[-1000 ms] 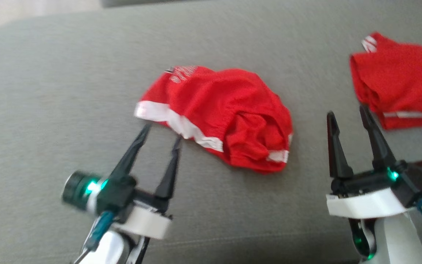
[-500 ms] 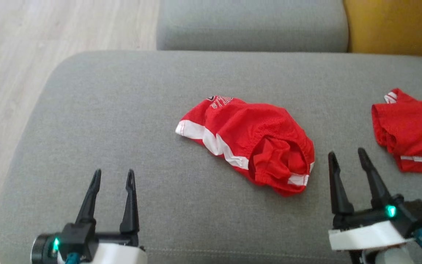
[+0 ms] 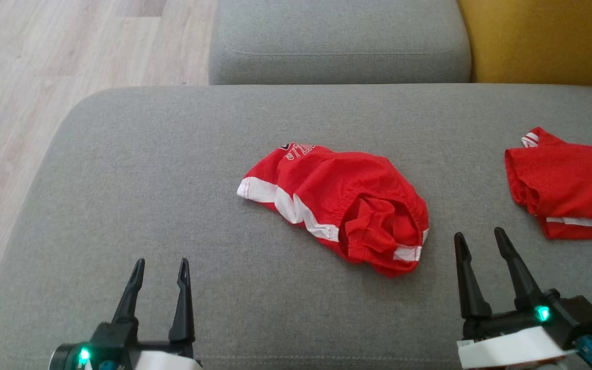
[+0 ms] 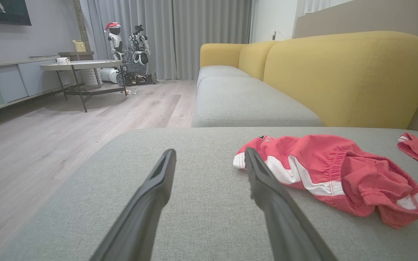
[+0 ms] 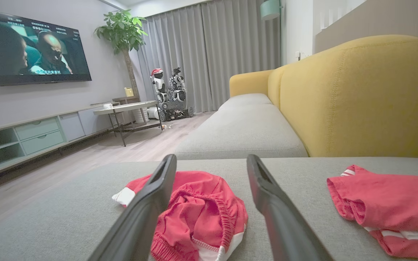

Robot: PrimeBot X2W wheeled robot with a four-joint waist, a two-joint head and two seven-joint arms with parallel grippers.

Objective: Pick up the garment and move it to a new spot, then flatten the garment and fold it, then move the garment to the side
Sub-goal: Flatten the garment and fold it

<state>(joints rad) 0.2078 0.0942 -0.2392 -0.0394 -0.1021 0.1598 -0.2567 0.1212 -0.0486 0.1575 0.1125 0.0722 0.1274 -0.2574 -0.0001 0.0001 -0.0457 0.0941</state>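
Two grippers, left (image 3: 162, 263) and right (image 3: 479, 234), hover at the grey cushion's (image 3: 147, 154) near edge, fingers spread and empty. Crumpled red shorts (image 3: 334, 205) lie at the cushion's centre, a second red garment (image 3: 568, 190) at its right edge. Pinching the shorts' opposite ends and lifting evenly would probably serve best.

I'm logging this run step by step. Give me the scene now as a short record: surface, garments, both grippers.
surface: grey cushion
task item: red garment, white-trimmed, crumpled, mid-cushion
other item: second red piece, at the right, apart from it
left gripper: open, empty, clear of the garment
right gripper: open, empty, beside the garment, not touching
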